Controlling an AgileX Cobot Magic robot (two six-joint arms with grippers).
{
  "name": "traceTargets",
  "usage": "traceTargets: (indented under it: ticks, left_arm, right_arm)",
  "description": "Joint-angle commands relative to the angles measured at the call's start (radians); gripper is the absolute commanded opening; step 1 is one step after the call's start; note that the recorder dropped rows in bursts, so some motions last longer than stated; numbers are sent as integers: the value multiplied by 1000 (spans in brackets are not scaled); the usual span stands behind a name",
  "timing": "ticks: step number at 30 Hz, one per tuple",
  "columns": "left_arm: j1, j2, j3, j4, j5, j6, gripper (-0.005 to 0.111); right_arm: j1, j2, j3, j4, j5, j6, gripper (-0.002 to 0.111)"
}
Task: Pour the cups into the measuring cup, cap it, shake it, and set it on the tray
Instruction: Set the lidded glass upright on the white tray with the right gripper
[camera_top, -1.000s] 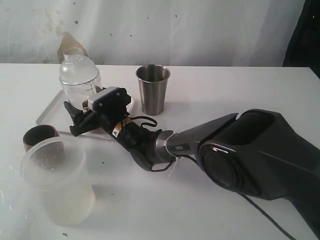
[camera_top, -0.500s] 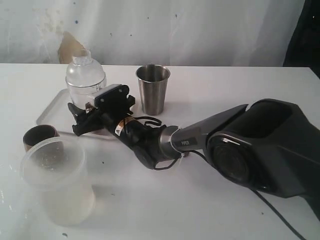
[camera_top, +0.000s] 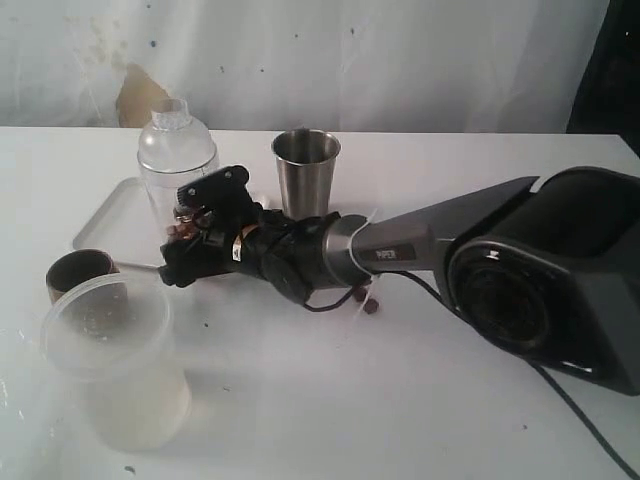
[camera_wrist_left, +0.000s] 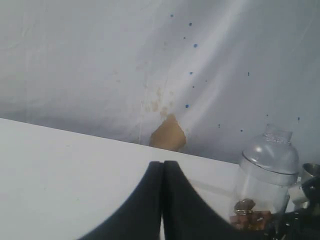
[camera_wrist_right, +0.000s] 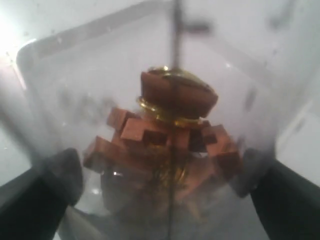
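Observation:
The measuring cup (camera_top: 176, 165) stands upright over the near right part of the white tray (camera_top: 112, 222), clear domed lid on. Brown cubes and a gold-rimmed piece lie in its bottom (camera_wrist_right: 170, 135). My right gripper (camera_top: 196, 238) reaches across from the right and is shut on the cup's lower part, one finger on each side (camera_wrist_right: 56, 175). The gripper hides the cup's base, so contact with the tray cannot be told. The steel tumbler (camera_top: 305, 176) stands just right of it. The brown cup (camera_top: 76, 271) sits at the left. My left gripper (camera_wrist_left: 162, 165) is shut and holds nothing.
A wide cloudy plastic tub (camera_top: 115, 362) stands at the front left, touching the brown cup. A small brown piece (camera_top: 371, 307) lies on the table under the right arm. The measuring cup (camera_wrist_left: 266, 170) also shows in the left wrist view, before a stained backdrop (camera_wrist_left: 167, 134).
The right wrist has rolled and shifted right, bringing the measuring cup from a leftward tilt to upright. The left gripper's earlier state was the same: shut.

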Motion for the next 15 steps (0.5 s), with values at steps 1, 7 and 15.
traceTargets:
  ticks: [1, 7, 15]
  left_arm:
    - [-2, -6, 5, 2, -10, 2, 0]
    - [-2, -6, 5, 2, -10, 2, 0]
    - [-2, -6, 5, 2, -10, 2, 0]
  right_arm:
    - [16, -50, 28, -7, 30, 6, 87]
    - [18, -171, 196, -4, -2, 6, 87]
    - [8, -430, 440, -3, 52, 4, 78]
